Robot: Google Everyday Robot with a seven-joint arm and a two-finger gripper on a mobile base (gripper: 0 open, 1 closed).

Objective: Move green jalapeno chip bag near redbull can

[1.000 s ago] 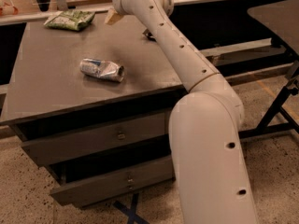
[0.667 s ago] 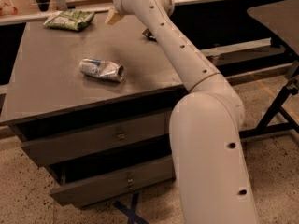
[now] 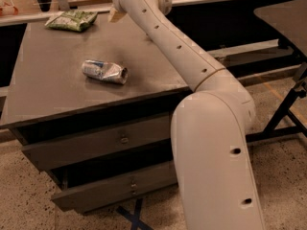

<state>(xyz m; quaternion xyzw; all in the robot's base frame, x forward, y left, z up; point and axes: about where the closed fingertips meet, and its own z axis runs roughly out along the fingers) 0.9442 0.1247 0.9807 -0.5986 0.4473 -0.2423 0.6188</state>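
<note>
Gripper (image 3: 115, 14) hangs low, open or closed I can't tell. Green jalapeno chip bag (image 3: 72, 20) lies near it, leftward in view, not touching; redbull can (image 3: 104, 72) sits well apart.
</note>
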